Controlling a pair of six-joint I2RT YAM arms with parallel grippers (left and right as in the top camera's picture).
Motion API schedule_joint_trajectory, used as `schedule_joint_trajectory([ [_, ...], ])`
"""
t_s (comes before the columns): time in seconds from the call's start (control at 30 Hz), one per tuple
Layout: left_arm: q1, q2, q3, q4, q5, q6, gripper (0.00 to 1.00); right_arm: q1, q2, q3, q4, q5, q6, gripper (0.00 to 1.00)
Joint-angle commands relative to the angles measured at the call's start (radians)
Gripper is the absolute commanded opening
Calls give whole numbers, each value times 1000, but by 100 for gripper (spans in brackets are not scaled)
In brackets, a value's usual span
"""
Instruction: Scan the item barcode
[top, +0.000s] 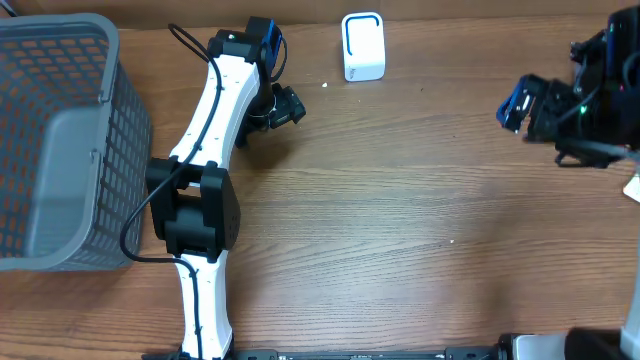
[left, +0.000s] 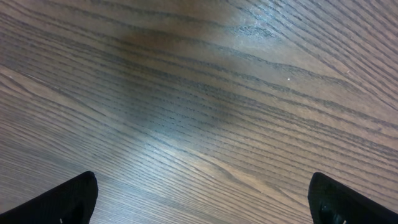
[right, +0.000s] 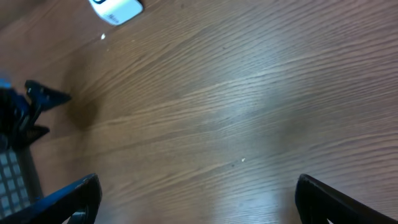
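From above, a wood-grain table (top: 400, 220) carries a grey mesh basket (top: 60, 140) at its left edge, and the white box (top: 362, 46), glossy with rounded corners, stands at the far edge between the white-shelled left arm (top: 215, 110) and the black right arm (top: 590, 100). The left wrist view shows the left gripper (left: 203, 186) spread wide over bare streaked grain. In the right wrist view the right gripper (right: 198, 183) is likewise spread (nothing between its dark fingers), well apart from the box.
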Motion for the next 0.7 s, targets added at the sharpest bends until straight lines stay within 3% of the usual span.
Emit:
schedule_joint_trajectory([
  [0.0,-7,-13,10,-2,-20,-10,100,33,-123,-68,2,11,-18,100],
  [0.27,-7,-13,10,-2,-20,-10,100,35,-260,-175,2,-198,-12,100],
  [0.47,-7,-13,10,-2,-20,-10,100,69,-273,-177,2,-183,-143,100],
  [0.67,-7,-13,10,-2,-20,-10,100,122,-383,-288,10,-116,-142,100],
])
